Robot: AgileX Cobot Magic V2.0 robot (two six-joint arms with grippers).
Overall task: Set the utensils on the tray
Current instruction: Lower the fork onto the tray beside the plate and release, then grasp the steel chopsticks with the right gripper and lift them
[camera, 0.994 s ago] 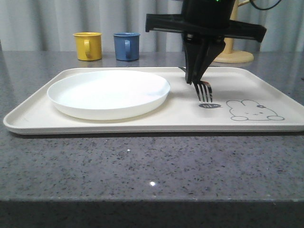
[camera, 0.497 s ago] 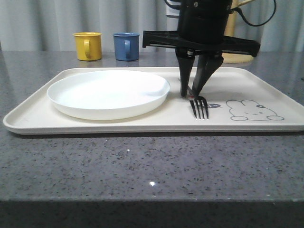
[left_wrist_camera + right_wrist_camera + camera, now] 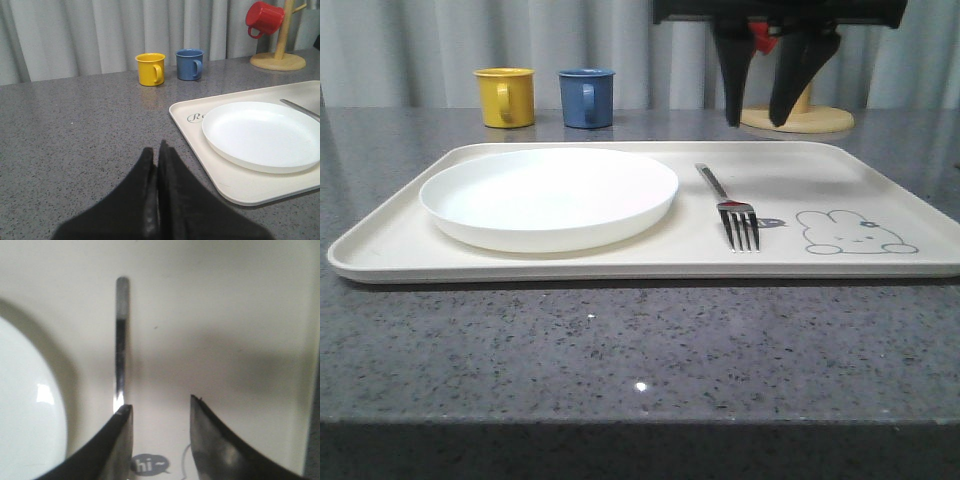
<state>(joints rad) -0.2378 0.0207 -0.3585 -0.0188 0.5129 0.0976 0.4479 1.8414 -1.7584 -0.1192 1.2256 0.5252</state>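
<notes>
A silver fork (image 3: 730,206) lies flat on the cream tray (image 3: 880,190), tines toward the front, just right of the round white plate (image 3: 548,195). My right gripper (image 3: 758,122) hangs open above the fork's handle, clear of it. From the right wrist, the fork handle (image 3: 120,340) runs away past one finger, with the tray (image 3: 225,315) below and the plate (image 3: 25,415) at the side. My left gripper (image 3: 156,146) is shut on nothing, low over the bare table left of the tray (image 3: 240,187) and plate (image 3: 262,132).
A yellow mug (image 3: 506,96) and a blue mug (image 3: 587,97) stand behind the tray on the grey speckled table (image 3: 620,350). A wooden mug stand (image 3: 278,55) with a red mug (image 3: 264,18) is at the back right.
My right gripper has opened, let go of the fork and risen. The fork now lies flat on the tray, slightly nearer the front than a second ago.
</notes>
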